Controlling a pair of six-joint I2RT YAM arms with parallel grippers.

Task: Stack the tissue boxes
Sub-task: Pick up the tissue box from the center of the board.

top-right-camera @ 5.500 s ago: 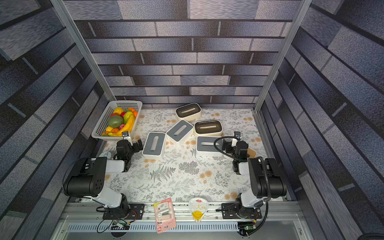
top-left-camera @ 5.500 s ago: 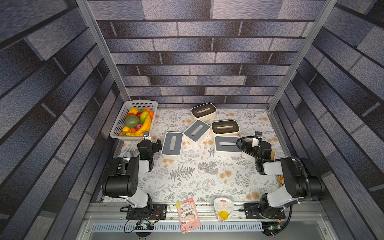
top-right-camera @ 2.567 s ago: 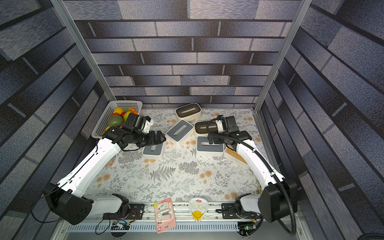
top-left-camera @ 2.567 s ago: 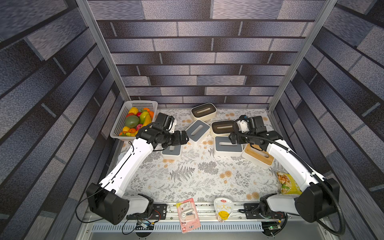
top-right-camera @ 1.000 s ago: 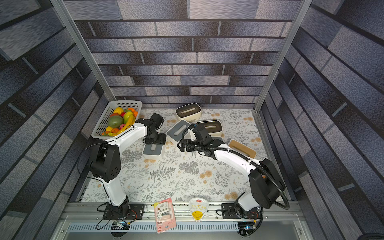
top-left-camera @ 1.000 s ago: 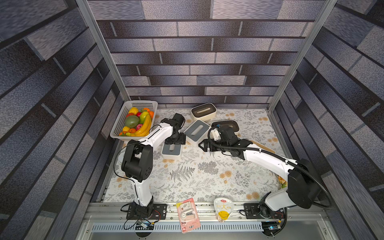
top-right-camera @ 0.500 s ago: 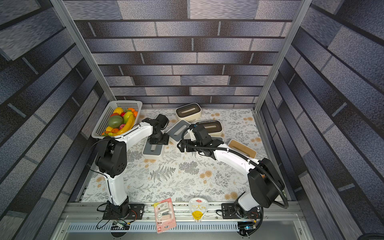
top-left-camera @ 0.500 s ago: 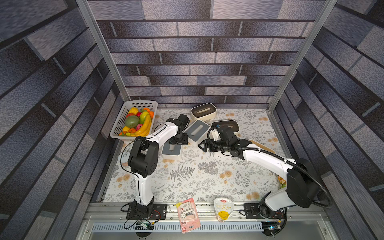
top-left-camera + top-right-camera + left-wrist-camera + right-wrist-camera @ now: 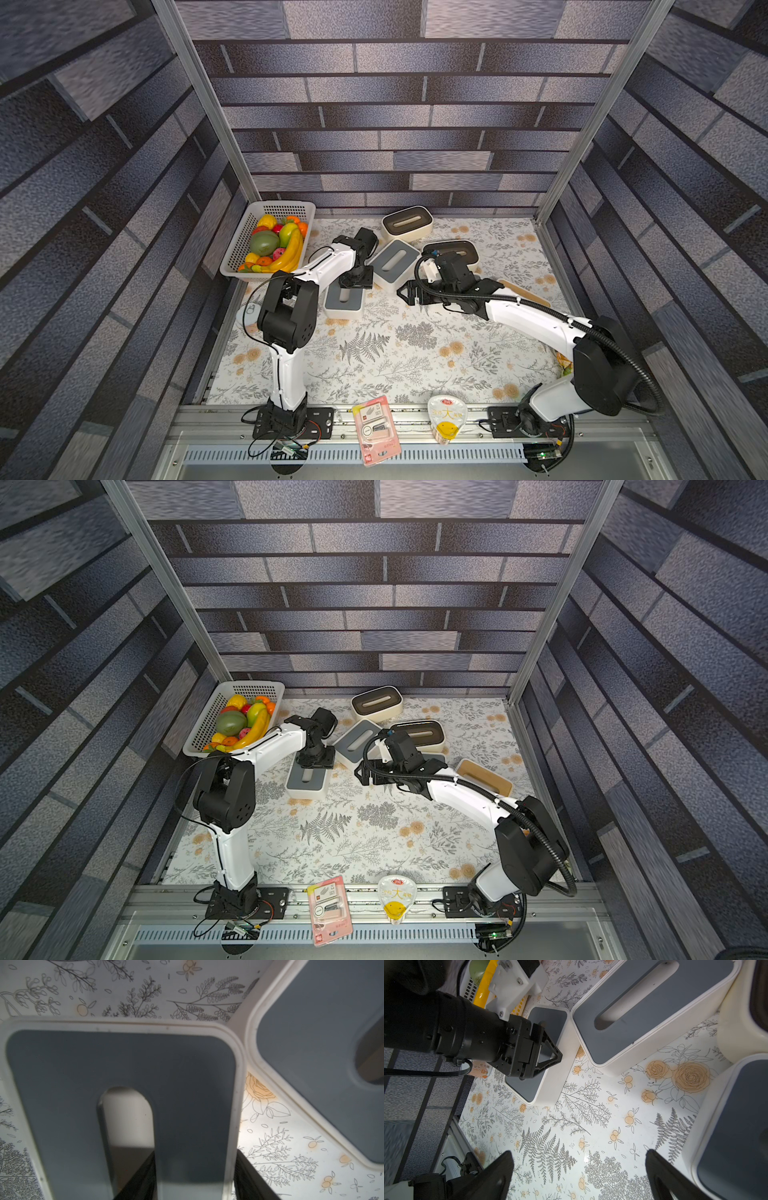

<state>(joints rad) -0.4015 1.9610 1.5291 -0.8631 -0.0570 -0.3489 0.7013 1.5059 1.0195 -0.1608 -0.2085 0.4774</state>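
In both top views several tissue boxes lie on the flowered cloth. A grey-lidded tissue box (image 9: pixel 344 300) (image 9: pixel 307 783) is at the left. My left gripper (image 9: pixel 355 282) (image 9: pixel 195 1157) is closing on it, one finger in the lid's slot and the other outside the side wall (image 9: pixel 234 1105). A second grey box (image 9: pixel 394 264) (image 9: pixel 643 1001) touches its corner. Behind stand two dark-brown-lidded boxes (image 9: pixel 407 222) (image 9: pixel 453 251), and a wood-lidded box (image 9: pixel 484 777) is at the right. My right gripper (image 9: pixel 409 293) (image 9: pixel 577 1153) hangs open over bare cloth, beside a third grey box (image 9: pixel 737 1126).
A white basket of fruit (image 9: pixel 270 245) stands at the back left against the wall. A pink packet (image 9: pixel 376 428) and a white-and-yellow pouch (image 9: pixel 446 417) lie on the front rail. Brick-patterned walls close in three sides.
My left gripper's fingers are closing onto the left grey box, one inside the slot. The left arm has stretched out toward the boxes. The right arm has reached in toward the middle.
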